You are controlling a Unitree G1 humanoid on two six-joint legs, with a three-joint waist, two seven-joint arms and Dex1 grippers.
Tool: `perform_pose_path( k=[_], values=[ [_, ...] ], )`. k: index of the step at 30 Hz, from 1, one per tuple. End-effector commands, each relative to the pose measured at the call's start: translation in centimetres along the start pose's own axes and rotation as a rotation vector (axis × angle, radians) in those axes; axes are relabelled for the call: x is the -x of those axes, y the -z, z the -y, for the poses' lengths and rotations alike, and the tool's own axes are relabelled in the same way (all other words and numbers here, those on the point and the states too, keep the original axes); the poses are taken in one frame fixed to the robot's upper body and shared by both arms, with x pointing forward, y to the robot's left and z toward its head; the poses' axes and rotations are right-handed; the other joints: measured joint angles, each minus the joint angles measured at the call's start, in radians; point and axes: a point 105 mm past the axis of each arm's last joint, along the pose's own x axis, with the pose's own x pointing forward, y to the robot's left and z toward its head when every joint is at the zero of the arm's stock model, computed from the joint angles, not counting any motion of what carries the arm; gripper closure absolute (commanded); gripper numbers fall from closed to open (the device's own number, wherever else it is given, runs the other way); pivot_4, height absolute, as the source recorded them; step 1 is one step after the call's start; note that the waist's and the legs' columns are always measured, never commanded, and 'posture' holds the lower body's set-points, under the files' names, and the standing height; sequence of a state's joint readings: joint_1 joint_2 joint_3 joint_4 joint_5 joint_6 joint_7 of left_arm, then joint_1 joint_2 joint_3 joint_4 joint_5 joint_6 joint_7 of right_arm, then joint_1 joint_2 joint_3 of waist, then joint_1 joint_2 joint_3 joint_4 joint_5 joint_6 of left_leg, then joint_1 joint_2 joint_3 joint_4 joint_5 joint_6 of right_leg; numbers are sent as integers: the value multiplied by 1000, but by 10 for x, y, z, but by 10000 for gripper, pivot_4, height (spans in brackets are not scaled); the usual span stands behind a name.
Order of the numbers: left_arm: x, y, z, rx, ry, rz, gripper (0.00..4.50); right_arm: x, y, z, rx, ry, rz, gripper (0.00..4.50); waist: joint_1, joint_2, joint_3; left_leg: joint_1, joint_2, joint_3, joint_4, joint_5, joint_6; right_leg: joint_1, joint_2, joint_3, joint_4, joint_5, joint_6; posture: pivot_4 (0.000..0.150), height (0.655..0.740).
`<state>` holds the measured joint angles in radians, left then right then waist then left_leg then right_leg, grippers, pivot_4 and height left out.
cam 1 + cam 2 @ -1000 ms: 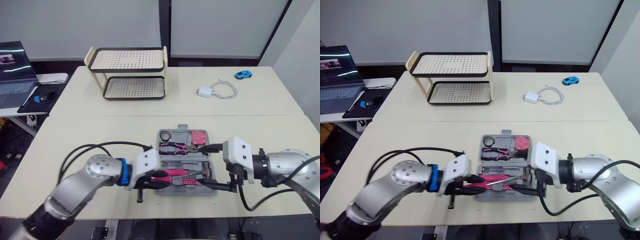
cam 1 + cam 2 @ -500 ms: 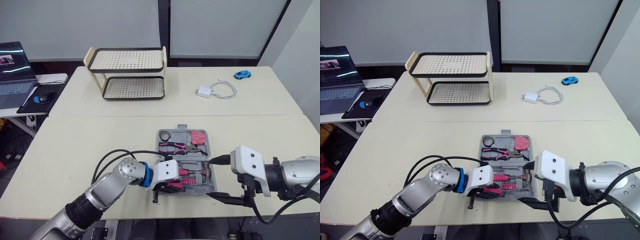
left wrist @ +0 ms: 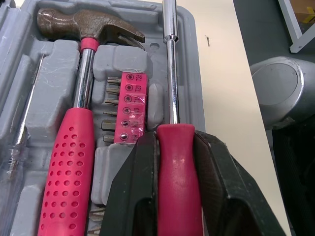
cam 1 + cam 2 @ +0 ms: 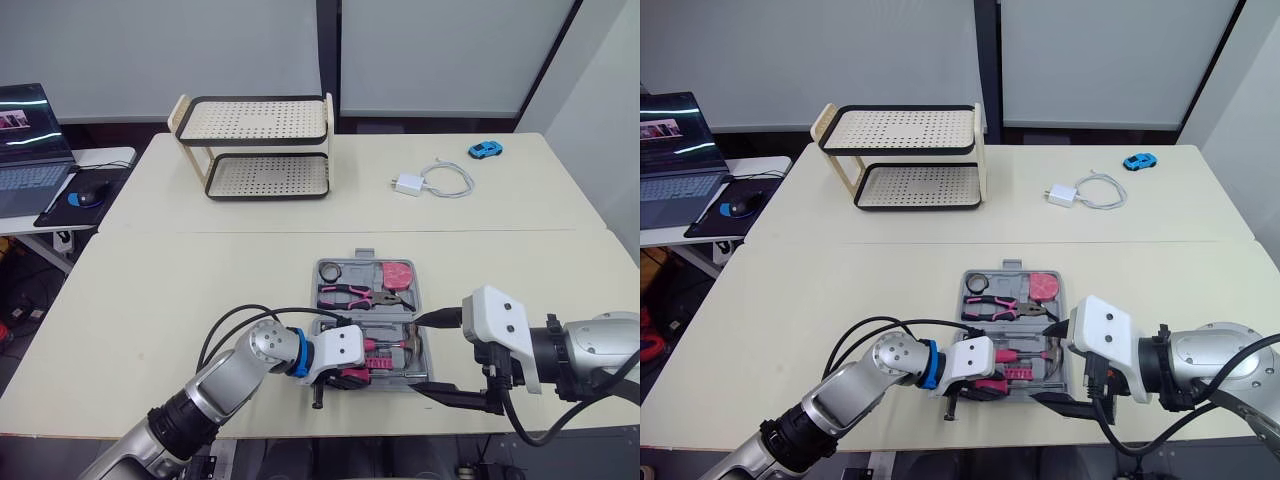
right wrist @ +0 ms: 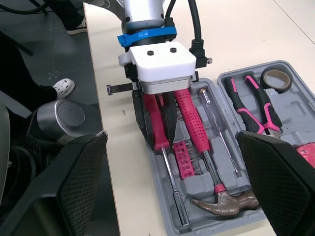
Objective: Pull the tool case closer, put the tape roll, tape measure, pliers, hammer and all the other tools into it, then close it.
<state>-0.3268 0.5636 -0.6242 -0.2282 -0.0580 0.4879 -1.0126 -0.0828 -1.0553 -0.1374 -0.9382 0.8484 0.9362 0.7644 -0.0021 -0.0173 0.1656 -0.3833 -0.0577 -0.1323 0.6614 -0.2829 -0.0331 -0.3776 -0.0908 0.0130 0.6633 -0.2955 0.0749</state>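
The grey tool case (image 4: 424, 345) lies open near the table's front edge. Its far half holds the tape roll (image 4: 331, 270), pink-handled pliers (image 4: 350, 294) and pink tape measure (image 4: 398, 273). The near half holds the hammer (image 3: 78, 137), a pink bit strip (image 3: 127, 108) and a clear-handled screwdriver (image 3: 17, 147). My left gripper (image 3: 174, 140) is shut on a pink-handled screwdriver (image 3: 172, 73), held low along the case's front slot. My right gripper (image 4: 418, 355) stands open just right of the near half, its fingers (image 5: 74, 187) spread wide.
A two-tier perforated rack (image 4: 255, 145) stands at the back left. A white charger with cable (image 4: 410, 183) and a blue toy car (image 4: 485, 149) lie at the back right. A laptop (image 4: 30, 140) sits on a side table to the left. The table's front edge runs just in front of the case.
My left gripper has swung in from the case's left front corner and carried the pink screwdriver over the near half. My right gripper has drawn back toward the front edge.
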Motion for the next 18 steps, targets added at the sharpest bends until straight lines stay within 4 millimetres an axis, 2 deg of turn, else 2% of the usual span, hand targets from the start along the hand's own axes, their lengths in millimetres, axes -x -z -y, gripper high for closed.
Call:
perform_pose_path(
  k=[1, 7, 15, 18],
  values=[
    [-1, -7, 0, -25, 0, 28, 34401, 2, -6, -1, 36, 6, 10, 0, 0, 0, 0, 0, 0, 0, 0, 0, 0, 0, 0, 0, 0, 0, 0, 1500, 7400],
    [5, -18, 4, -39, 5, 85, 15972, 1, -8, -1, 23, 9, 26, 0, 0, 0, 0, 0, 0, 0, 0, 0, 0, 0, 0, 0, 0, 0, 0, 1500, 7400],
    [42, -51, -1, -111, -36, 179, 15972, 0, -6, 0, 21, 13, 26, 0, 0, 0, 0, 0, 1, 0, 0, 0, 0, 0, 0, 0, 0, 0, 0, 1500, 7400],
    [48, -48, -1, -102, -28, 192, 21921, -1, -5, 0, 19, 13, 26, 0, 0, 0, 0, 0, 1, 0, 0, 0, 0, 0, 0, 0, 0, 0, 0, 1500, 7400]
  ],
)
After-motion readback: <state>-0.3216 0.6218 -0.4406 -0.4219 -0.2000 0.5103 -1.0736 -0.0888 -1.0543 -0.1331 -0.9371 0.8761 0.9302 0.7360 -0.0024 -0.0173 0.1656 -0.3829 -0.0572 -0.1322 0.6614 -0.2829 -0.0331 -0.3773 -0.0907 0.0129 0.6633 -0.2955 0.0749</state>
